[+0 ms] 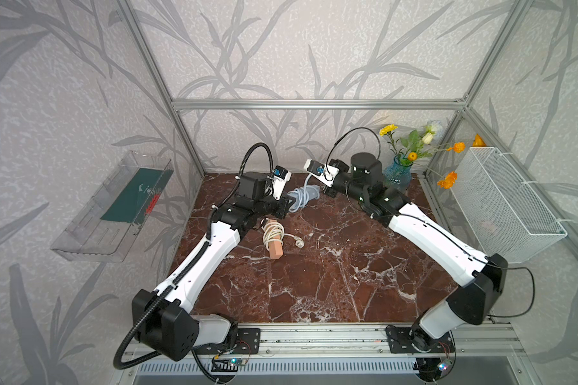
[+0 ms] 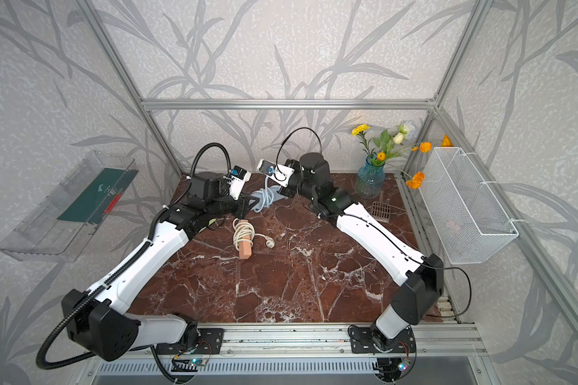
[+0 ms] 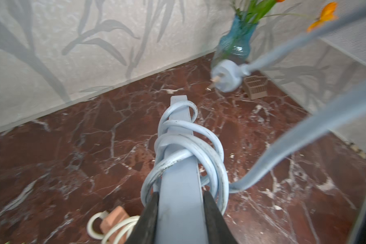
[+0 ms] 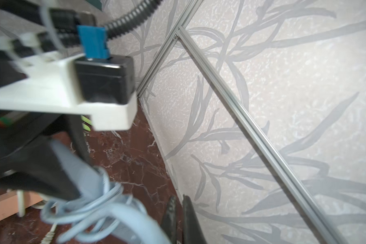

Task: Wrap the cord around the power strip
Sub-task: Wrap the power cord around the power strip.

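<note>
Power strip (image 3: 179, 211), pale blue, at 12 o'clock in the air above the marble table (image 1: 314, 283), near the back wall. The left gripper (image 3: 180, 195) has it by the near end, and I see both black fingers (image 3: 150, 211) clamped flat against its two long sides. Its free end points toward about 2 o'clock. It is held well above the stone. The cord (image 3: 188, 143), same pale blue, is looped around the strip's middle in several loose, overlapping turns, some sagging off the side. A free length leads away from the wrap and out of the left wrist view. The plug (image 3: 226, 76) shows blurred in the air, prongs out, apart from the power strip. The right gripper (image 4: 179, 200) is just beside the strip's free end. Its fingers are pressed together with nothing seen between the tips, and the cord passes close beside them; I cannot confirm contact. Elsewhere, a salmon strip (image 1: 276, 250) wound in its cream cord (image 1: 272, 233) lies at 9 o'clock of table centre, well apart from the blue one. A vase (image 1: 396, 175) of flowers stands at 1 o'clock, with a brown grate (image 2: 380, 210) just beside it. A mesh basket (image 1: 508, 213) hangs off the table at 3 o'clock, and a clear tray (image 1: 114, 206) is on the wall at 9 o'clock.
</note>
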`<state>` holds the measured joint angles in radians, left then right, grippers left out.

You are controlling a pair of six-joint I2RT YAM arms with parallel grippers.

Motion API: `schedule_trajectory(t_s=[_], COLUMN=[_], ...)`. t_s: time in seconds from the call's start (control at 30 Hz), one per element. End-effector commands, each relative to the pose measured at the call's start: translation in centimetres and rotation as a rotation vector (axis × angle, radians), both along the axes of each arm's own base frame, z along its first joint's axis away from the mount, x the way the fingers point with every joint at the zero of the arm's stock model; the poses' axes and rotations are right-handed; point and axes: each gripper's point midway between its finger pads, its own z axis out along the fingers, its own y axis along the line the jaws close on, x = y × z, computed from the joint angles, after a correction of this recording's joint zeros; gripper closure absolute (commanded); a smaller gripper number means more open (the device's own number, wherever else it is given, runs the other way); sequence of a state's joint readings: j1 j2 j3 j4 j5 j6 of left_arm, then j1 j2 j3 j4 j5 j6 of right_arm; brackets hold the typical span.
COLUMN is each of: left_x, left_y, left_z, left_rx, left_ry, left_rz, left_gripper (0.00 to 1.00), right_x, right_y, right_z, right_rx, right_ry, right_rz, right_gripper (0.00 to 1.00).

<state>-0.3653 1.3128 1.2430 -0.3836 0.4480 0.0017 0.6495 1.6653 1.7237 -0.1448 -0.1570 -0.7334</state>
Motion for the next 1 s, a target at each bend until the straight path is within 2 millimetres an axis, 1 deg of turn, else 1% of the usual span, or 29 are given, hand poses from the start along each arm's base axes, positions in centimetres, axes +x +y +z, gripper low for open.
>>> schedule_trajectory(t_s=[0.0,0.1,0.13,0.2,0.23,0.3,0.37,0.5,0.53,0.6,0.7,0.83,0.97], left_x=[-5.9,-8.9,-9.5,-10.8,-11.2,-12.0,-12.3,-12.4,-12.4,-12.4,-12.3,-11.6,-10.8], left_y=[-3.5,-4.7,-4.9,-5.3,-5.4,-5.5,-5.5,-5.5,-5.5,-5.5,-5.5,-5.6,-5.6], left_z=[3.1,5.9,6.7,8.5,9.1,10.2,11.1,13.6,14.2,15.5,17.1,17.7,17.8], left_rx=[-0.243,-0.421,-0.467,-0.55,-0.57,-0.575,-0.586,-0.658,-0.67,-0.69,-0.708,-0.708,-0.706], left_ry=[0.059,0.06,0.059,0.054,0.052,0.042,0.026,-0.023,-0.034,-0.061,-0.096,-0.116,-0.125], left_rz=[-0.277,-0.416,-0.45,-0.524,-0.548,-0.602,-0.625,-0.652,-0.655,-0.654,-0.656,-0.633,-0.601], left_gripper=[1.0,1.0,1.0,1.0,1.0,1.0,1.0,1.0,1.0,1.0,1.0,1.0,1.0], right_x=[3.4,5.5,6.0,7.0,7.3,7.7,8.1,8.6,8.7,8.8,8.9,8.9,8.2], right_y=[-0.6,-1.1,-1.3,-1.6,-1.7,-2.0,-2.5,-3.7,-4.0,-4.2,-4.3,-4.7,-4.9], right_z=[0.5,0.0,-0.3,-1.7,-2.5,-4.1,-5.3,-7.4,-8.0,-9.8,-11.3,-12.6,-13.6], right_rx=[-0.044,0.027,0.055,0.101,0.119,0.154,0.196,0.271,0.278,0.28,0.338,0.438,0.471], right_ry=[0.013,0.102,0.139,0.231,0.278,0.379,0.456,0.592,0.609,0.639,0.65,0.66,0.666], right_rz=[0.032,0.069,0.082,0.126,0.144,0.19,0.217,0.248,0.243,0.225,0.197,0.157,0.129], right_gripper=[1.0,1.0,1.0,0.94,0.91,0.83,0.77,0.67,0.67,0.66,0.62,0.57,0.57])
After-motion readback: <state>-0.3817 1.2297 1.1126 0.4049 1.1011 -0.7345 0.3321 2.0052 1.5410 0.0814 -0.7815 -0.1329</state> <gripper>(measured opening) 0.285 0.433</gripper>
